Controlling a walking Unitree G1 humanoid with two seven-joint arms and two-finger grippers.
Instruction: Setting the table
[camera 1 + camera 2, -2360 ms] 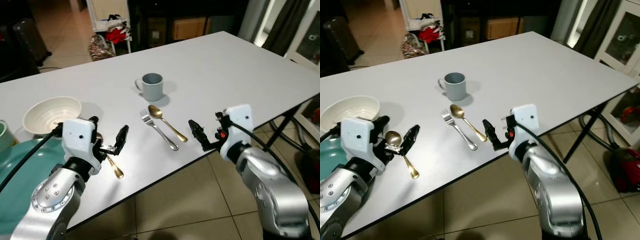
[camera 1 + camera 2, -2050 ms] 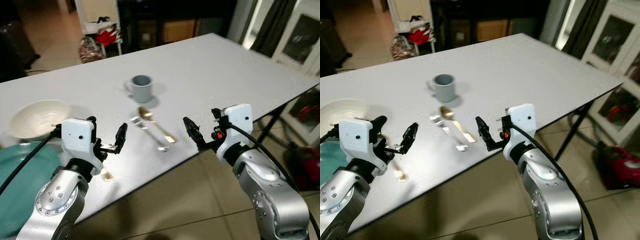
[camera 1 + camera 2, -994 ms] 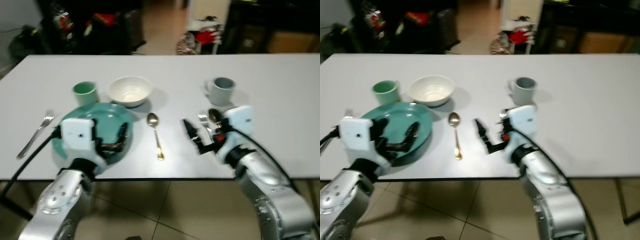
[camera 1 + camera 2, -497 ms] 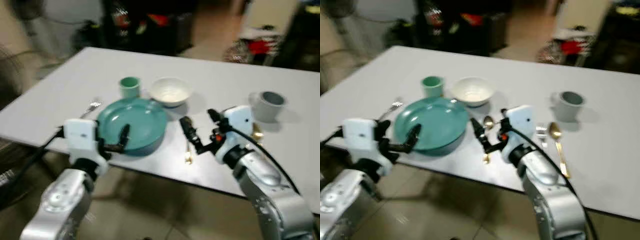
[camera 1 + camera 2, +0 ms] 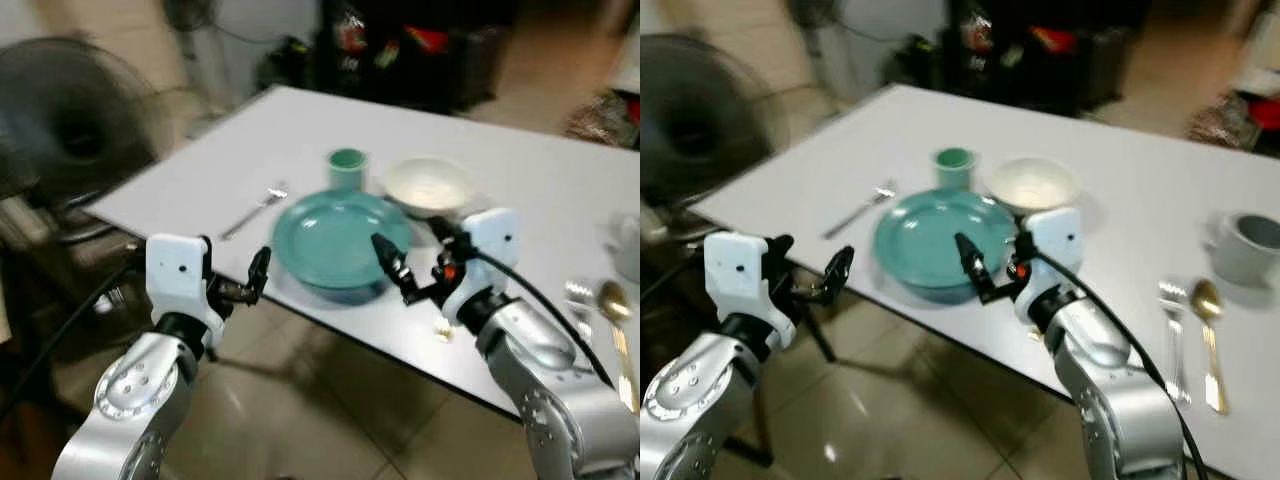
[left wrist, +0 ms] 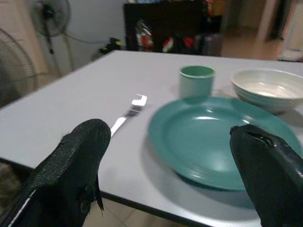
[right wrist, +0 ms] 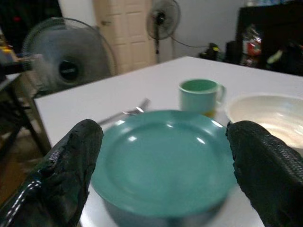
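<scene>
The teal plate (image 5: 335, 240) sits at the near edge of the surface (image 5: 250, 160). A green cup (image 5: 347, 167) and a white bowl (image 5: 428, 184) stand just behind it, toward the far edge. A fork (image 5: 252, 209) lies to its left, long axis angled toward the far edge.

The right gripper (image 5: 398, 270) hovers over the plate's near right rim, fingers spread and empty. It is the nearer arm.

The left gripper (image 5: 250, 283) is off the near edge, fingers spread and empty. The fork lies ahead of it.
</scene>
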